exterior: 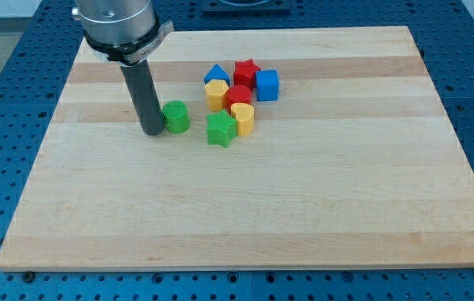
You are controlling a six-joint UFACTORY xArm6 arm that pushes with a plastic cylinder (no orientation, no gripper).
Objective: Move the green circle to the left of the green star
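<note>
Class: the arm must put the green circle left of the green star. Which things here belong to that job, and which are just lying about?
Job:
my tip, touching the circle's left side
green circle
green star

Lying about:
blue triangle
red star
blue cube
yellow block
red circle
yellow heart

My tip (pixel 152 132) rests low — rod upright.

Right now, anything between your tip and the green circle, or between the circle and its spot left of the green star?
Nothing visible. My tip sits against the green circle on its left side in the view. The circle already lies to the left of the green star, a small gap apart, with no block between them.
</note>
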